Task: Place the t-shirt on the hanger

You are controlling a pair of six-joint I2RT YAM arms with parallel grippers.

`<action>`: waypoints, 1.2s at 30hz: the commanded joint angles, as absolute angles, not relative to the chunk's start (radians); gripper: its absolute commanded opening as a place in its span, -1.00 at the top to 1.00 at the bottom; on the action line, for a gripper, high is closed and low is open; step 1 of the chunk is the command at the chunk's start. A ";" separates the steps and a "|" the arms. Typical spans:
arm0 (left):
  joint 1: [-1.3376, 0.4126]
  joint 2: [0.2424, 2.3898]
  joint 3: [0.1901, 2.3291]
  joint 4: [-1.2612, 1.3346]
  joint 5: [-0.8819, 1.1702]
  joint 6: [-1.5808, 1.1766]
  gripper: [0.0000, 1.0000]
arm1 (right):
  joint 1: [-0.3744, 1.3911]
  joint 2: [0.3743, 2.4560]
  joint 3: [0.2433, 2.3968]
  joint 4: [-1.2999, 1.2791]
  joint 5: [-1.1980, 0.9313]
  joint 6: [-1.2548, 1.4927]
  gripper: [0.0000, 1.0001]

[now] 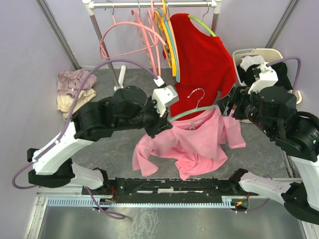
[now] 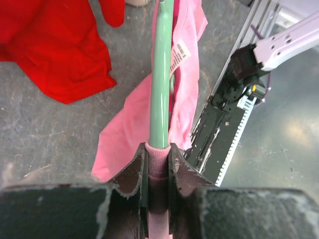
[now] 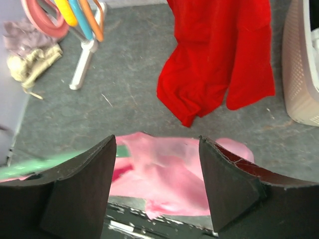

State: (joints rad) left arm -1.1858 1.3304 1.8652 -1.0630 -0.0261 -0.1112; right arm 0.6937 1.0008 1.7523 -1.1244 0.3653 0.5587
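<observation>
Your left jaws: narrow, clamped on one arm of the hanger (image 2: 162, 74) with a fold of the t-shirt (image 2: 185, 94) pinched in beside the bar. Your right jaws: wide, nothing between them, poised above the pink cloth at the hanger's far end. The hanger is held off the surface (image 1: 264, 149) between the two arms, its metal hook (image 1: 198, 94) pointing up just in front of the red shirt (image 1: 204, 59) on the rail (image 1: 149, 5). The t-shirt is draped from the hanger and hangs down toward the near edge. You cannot tell from these views whether both shoulders are seated. Risk one: only one end is gripped, so the hanger may pivot and tip the free shoulder off. Risk two: cloth shares the pinch, so parting the left jaws may drag the collar along or drop the lot. Risk three: the hook could snag the red shirt on any lift toward the rail.
</observation>
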 commanded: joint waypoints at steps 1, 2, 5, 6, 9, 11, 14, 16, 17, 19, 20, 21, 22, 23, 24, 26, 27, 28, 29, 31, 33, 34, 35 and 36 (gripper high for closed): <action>-1.185 1.342 2.062 -1.045 -0.042 -0.148 0.95 | 0.694 0.989 1.773 -1.211 0.398 0.487 -0.47; -1.184 1.353 2.100 -1.060 -0.049 -0.150 0.95 | 0.694 0.983 1.774 -1.217 0.402 0.480 -0.47; -1.184 1.391 2.233 -1.107 -0.080 -0.149 0.95 | 0.694 0.957 1.798 -1.220 0.418 0.465 -0.46; -1.184 1.402 2.273 -1.118 -0.091 -0.148 0.95 | 0.693 0.950 1.815 -1.221 0.418 0.455 -0.45; -1.184 1.405 2.331 -1.110 -0.107 -0.149 0.95 | 0.695 0.949 1.892 -1.267 0.442 0.447 -0.45; -1.184 1.410 2.366 -1.110 -0.114 -0.150 0.95 | 0.693 0.949 1.928 -1.293 0.461 0.440 -0.46; -1.184 1.409 2.379 -1.094 -0.115 -0.153 0.95 | 0.694 0.957 1.940 -1.343 0.490 0.446 -0.46; -1.184 1.399 2.378 -1.082 -0.116 -0.156 0.95 | 0.694 0.942 1.902 -1.346 0.517 0.455 -0.47; -1.184 1.393 2.379 -1.073 -0.116 -0.158 0.95 | 0.693 0.932 1.884 -1.341 0.535 0.459 -0.47; -1.184 1.381 2.381 -1.059 -0.107 -0.161 0.95 | 0.694 0.924 1.858 -1.343 0.589 0.466 -0.49; -1.185 1.380 2.385 -1.057 -0.100 -0.162 0.95 | 0.694 0.925 1.846 -1.333 0.600 0.463 -0.50; -1.185 1.377 2.389 -1.053 -0.097 -0.164 0.95 | 0.694 0.924 1.834 -1.316 0.601 0.462 -0.50; -1.184 1.377 2.392 -1.054 -0.091 -0.167 0.95 | 0.694 0.924 1.828 -1.290 0.589 0.461 -0.50; -1.184 1.376 2.393 -1.053 -0.086 -0.167 0.95 | 0.694 0.922 1.826 -1.255 0.561 0.451 -0.51; -1.183 1.374 2.392 -1.052 -0.085 -0.168 0.95 | 0.695 0.922 1.831 -1.218 0.523 0.434 -0.51; -1.184 1.372 2.389 -1.055 -0.078 -0.167 0.95 | 0.694 0.934 1.870 -1.143 0.447 0.388 -0.52; -1.183 1.368 2.385 -1.056 -0.073 -0.169 0.95 | 0.694 0.943 1.899 -1.123 0.398 0.360 -0.52; -1.184 1.365 2.380 -1.057 -0.064 -0.171 0.95 | 0.694 0.958 1.937 -1.117 0.361 0.335 -0.52; -1.184 1.358 2.371 -1.055 -0.053 -0.174 0.95 | 0.693 0.976 1.983 -1.119 0.321 0.313 -0.52; -1.183 1.342 2.341 -1.055 -0.034 -0.181 0.95 | 0.694 1.013 2.074 -1.136 0.241 0.260 -0.54; -1.184 1.318 2.293 -1.052 -0.021 -0.190 0.95 | 0.695 1.057 2.191 -1.182 0.153 0.210 -0.58; -1.184 1.304 2.265 -1.049 -0.021 -0.196 0.95 | 0.694 1.078 2.238 -1.212 0.126 0.185 -0.60; -1.184 1.289 2.238 -1.046 -0.015 -0.202 0.95 | 0.695 1.096 2.274 -1.244 0.097 0.158 -0.65; -1.184 1.267 2.214 -1.040 -0.007 -0.208 0.95 | 0.694 1.112 2.300 -1.273 0.059 0.130 -0.70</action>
